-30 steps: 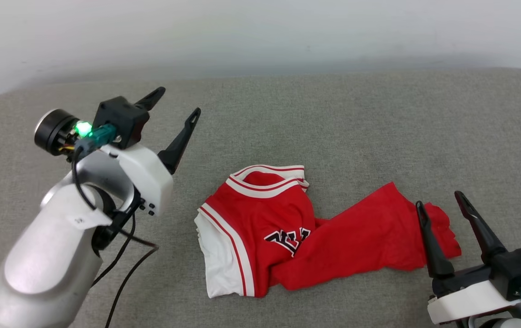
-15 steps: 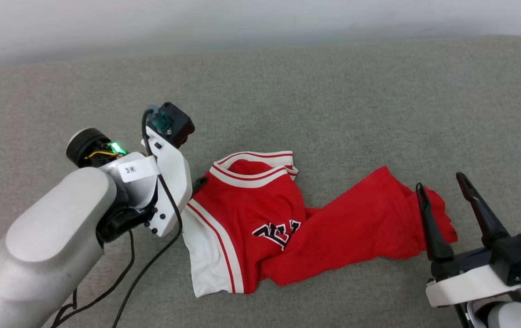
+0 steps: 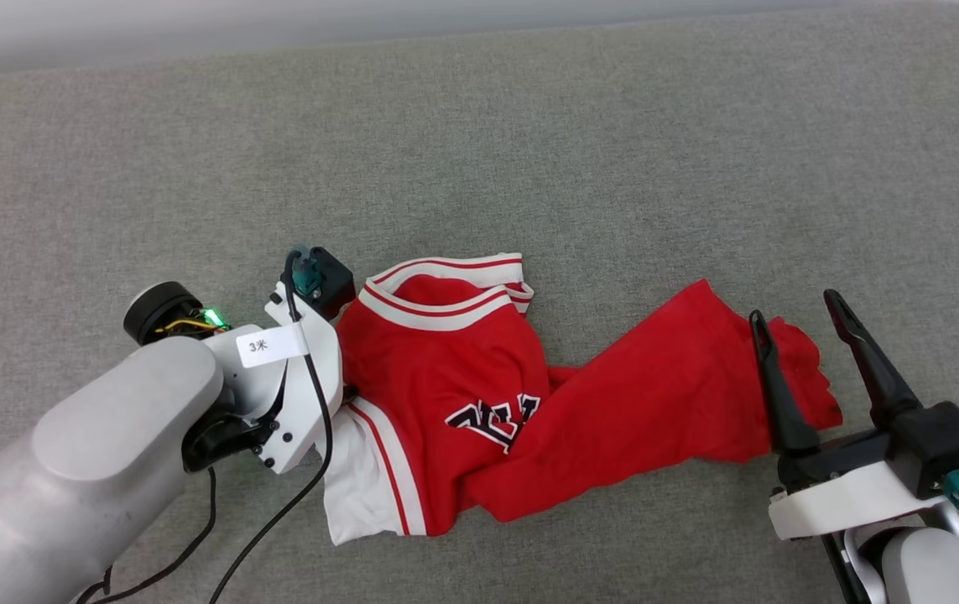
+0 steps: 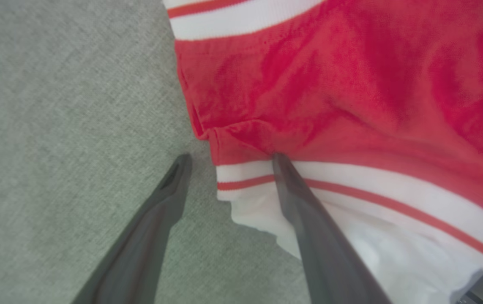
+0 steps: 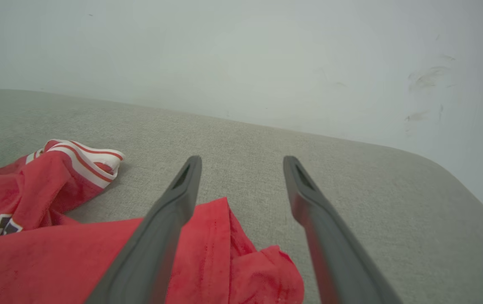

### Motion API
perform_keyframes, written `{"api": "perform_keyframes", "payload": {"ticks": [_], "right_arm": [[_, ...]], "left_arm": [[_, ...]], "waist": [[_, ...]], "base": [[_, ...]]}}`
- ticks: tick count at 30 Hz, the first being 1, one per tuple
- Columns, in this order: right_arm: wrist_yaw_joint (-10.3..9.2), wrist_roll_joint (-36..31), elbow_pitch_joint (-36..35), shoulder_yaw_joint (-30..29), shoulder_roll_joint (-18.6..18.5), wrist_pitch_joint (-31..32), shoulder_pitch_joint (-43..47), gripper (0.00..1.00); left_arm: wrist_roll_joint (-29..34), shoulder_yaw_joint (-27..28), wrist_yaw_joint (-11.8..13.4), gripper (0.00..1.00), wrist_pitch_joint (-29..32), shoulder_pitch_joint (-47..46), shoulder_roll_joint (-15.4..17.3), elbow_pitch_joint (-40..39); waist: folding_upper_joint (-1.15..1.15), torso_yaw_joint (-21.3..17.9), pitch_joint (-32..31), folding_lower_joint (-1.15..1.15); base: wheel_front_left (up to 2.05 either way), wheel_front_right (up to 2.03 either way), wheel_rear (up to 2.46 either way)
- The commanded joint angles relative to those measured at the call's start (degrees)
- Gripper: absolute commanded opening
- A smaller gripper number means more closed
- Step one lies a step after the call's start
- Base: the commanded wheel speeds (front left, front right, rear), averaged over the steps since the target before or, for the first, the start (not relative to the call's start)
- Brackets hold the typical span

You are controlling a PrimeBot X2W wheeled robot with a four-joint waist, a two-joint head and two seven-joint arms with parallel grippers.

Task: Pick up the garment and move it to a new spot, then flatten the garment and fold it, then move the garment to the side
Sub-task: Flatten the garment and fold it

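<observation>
Two hands: both spread wide, neither pinching anything.
Left hand (image 4: 230,157): pointed down at the shirt's sleeve edge. One finger is over bare grey cloth, the other tip is at the red-and-white seam stripe (touching or just above, hard to tell).
Right hand (image 3: 794,306): fingers apart, over the crumpled red hem end.
Garment (image 3: 479,394): lying bunched on the grey upholstered surface (image 3: 529,151), striped collar toward the far side, white sleeve beside the left arm, dark lettering mid-chest.
Wall (image 5: 224,50): pale, behind the surface.

Red garment (image 3: 479,394), white sleeves, striped collar, crumpled on grey cushion (image 3: 529,151)
</observation>
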Motion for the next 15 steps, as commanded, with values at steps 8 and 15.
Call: {"api": "perform_keyframes", "payload": {"ticks": [8, 15], "right_arm": [[-0.06, -1.22, 0.14, -0.48, 0.65, -0.28, -0.54, 1.00], [-0.06, -1.10, 0.49, -0.99, 0.96, -0.29, 1.48, 1.00]], "left_arm": [[-1.32, -5.50, 0.12, 0.00, -6.60, -2.57, 0.56, 2.04], [0.00, -3.12, 0.16, 0.00, -15.33, -6.53, 2.53, 1.32]], "waist": [[0.00, 0.87, -0.84, 0.00], [0.00, 2.07, -3.75, 0.00]], "base": [[0.00, 0.00, 0.00], [0.00, 0.00, 0.00]]}}
